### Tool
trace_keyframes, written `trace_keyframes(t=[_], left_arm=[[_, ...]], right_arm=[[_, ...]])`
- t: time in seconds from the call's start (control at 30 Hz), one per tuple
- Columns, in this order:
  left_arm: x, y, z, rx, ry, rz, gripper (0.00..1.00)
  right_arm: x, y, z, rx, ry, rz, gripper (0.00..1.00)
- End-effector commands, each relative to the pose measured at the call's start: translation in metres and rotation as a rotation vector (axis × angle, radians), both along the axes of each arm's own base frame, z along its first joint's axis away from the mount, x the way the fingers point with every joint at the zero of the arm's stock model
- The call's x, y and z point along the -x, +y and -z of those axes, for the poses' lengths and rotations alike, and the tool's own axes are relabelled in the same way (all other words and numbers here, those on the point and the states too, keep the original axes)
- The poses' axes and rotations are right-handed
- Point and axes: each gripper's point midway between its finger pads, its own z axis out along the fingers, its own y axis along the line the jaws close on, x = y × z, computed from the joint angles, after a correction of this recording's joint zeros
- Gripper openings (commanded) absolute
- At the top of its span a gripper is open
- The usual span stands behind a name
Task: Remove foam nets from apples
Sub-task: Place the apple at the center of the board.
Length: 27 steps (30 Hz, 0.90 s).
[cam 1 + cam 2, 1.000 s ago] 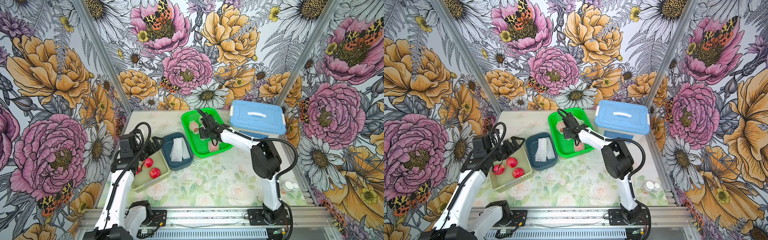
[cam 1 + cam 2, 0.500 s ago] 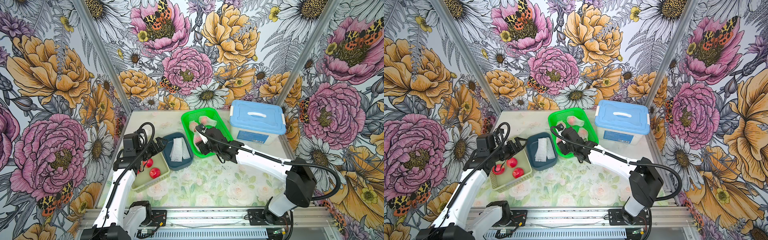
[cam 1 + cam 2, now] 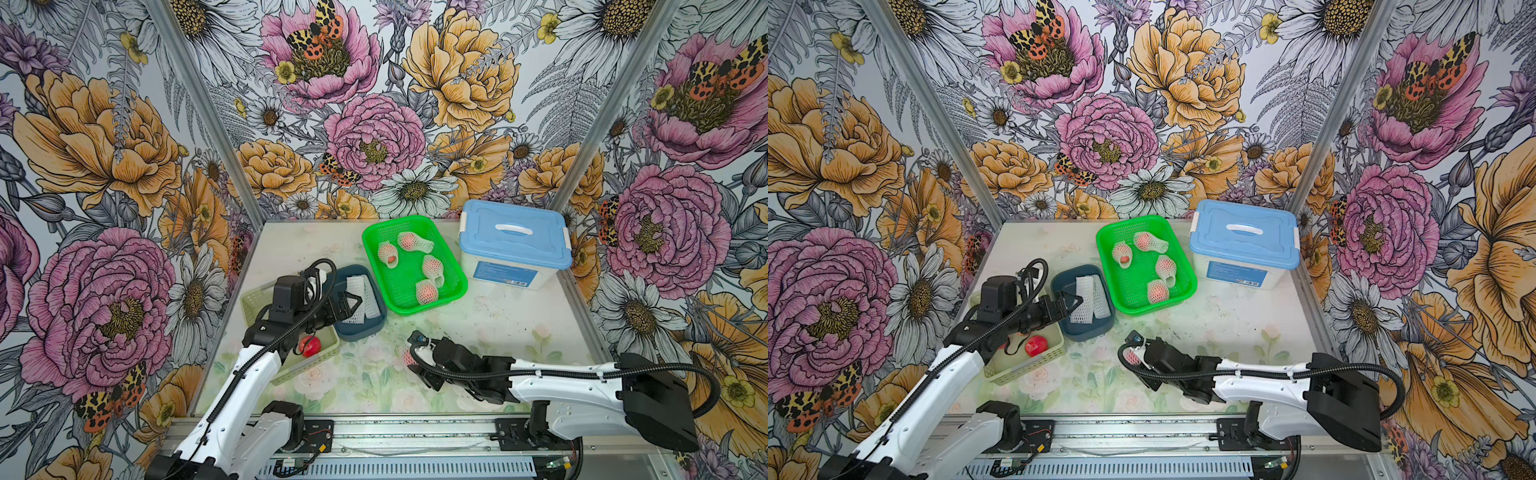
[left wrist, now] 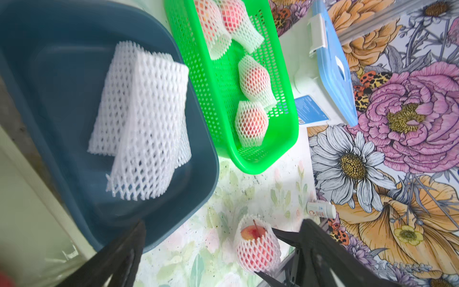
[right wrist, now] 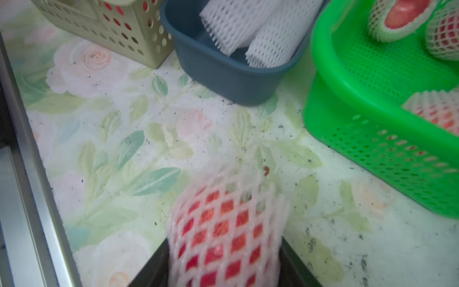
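Now | right jaws — clamped on netted apple [image 5: 223,231] | left jaws wide — over blue tub [image 3: 361,330] | green basket [image 3: 401,282] beyond

Right claw [image 3: 411,359] with netted apple [image 5: 223,231] now outside green basket [image 3: 405,286], seemingly above table [image 3: 478,332].

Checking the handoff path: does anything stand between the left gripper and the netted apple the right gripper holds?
Nothing visible does. In the left wrist view, the netted apple in the right gripper shows unobstructed past the left gripper, jaws open; the blue tub sits aside.
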Motion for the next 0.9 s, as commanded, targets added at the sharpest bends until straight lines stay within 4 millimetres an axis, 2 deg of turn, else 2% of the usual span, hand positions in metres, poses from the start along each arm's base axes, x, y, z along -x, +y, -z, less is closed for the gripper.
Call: trace_keyframes(t=[0.0,0.1,0.2,0.27,0.37,0.47,0.53,0.67,0.87], left_arm=[[0.009,-0.01,0.004,-0.004,-0.007,-0.001,0.99],[0.022,-0.021,0.015,0.003,0.015,0.018,0.99],[0.03,-0.03,0.024,0.021,0.023,0.023,0.99],[0.033,-0.035,0.028,0.029,0.028,0.025,0.99],[0.034,-0.039,0.031,0.03,0.027,0.025,0.99],[0.032,-0.042,0.033,0.028,0.029,0.029,0.99],[0.031,-0.044,0.035,0.025,0.034,0.033,0.99],[0.027,-0.047,0.035,0.019,0.032,0.044,0.99],[0.023,-0.05,0.036,0.02,0.032,0.047,0.99]], right_arm=[[-0.013,0.017,-0.016,-0.116,-0.051,0.1,0.57],[-0.02,0.013,-0.012,-0.1,-0.084,0.208,0.57],[-0.035,-0.007,-0.011,-0.1,-0.113,0.401,0.57],[-0.038,-0.011,-0.011,-0.116,-0.109,0.455,0.58],[-0.033,-0.003,-0.011,-0.141,-0.103,0.41,0.61],[-0.015,0.02,-0.008,-0.159,-0.073,0.216,0.63],[-0.003,0.029,-0.002,-0.127,-0.055,0.106,0.65],[0.009,0.035,0.01,-0.038,-0.033,-0.016,0.74],[0.017,0.039,0.013,-0.032,-0.017,-0.074,0.92]])
